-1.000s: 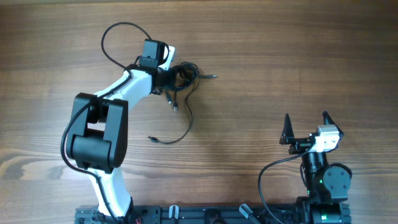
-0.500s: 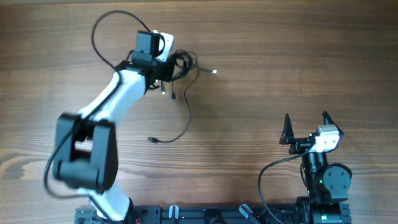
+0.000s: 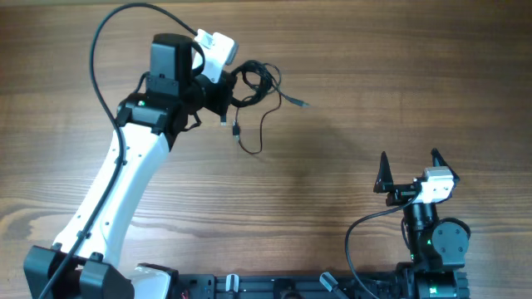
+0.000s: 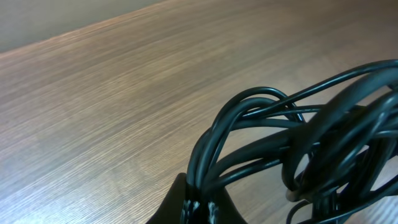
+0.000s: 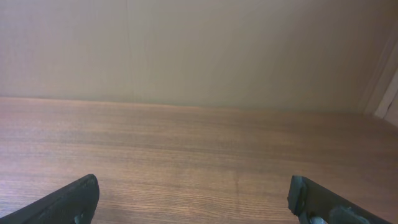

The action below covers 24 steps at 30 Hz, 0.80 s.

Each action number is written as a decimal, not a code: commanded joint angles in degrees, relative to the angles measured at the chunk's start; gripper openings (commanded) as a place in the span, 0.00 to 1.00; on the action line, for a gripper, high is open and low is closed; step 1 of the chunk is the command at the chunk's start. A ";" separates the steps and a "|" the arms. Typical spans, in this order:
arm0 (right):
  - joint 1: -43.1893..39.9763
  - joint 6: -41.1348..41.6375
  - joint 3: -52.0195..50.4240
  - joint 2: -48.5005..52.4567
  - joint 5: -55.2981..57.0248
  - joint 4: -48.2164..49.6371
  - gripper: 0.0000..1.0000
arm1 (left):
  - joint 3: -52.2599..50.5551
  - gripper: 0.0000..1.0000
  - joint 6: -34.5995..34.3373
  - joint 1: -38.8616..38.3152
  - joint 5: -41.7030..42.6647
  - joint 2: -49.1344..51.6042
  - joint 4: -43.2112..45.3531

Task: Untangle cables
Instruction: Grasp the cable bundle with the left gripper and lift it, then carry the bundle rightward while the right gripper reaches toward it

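Observation:
The cables [image 3: 253,83] are a bunch of thin black cords, knotted at the top middle of the table, with loose ends and small plugs hanging below and to the right. My left gripper [image 3: 223,93] is shut on the bunch and holds it raised off the table. In the left wrist view the cables [image 4: 298,143] loop out from between my shut fingers [image 4: 200,208]. My right gripper [image 3: 409,170] is open and empty at the right, far from the cables; its fingers [image 5: 193,199] frame bare wood.
The wooden table [image 3: 349,108] fills the view. The left arm's own thicker black cable [image 3: 104,33] arcs at the upper left. The right arm's base [image 3: 432,249] stands at the front right edge. A pale wall [image 5: 199,50] rises beyond the table.
My left arm has risen and swung back with the bunch in its grip. The long trailing cord has been pulled up off the table and now hangs in a shorter loop. The right arm is still.

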 commanded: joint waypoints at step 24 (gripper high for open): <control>0.28 14.10 22.45 7.69 -24.79 -19.50 1.00 | 0.70 0.04 21.20 -18.38 5.44 -2.03 5.05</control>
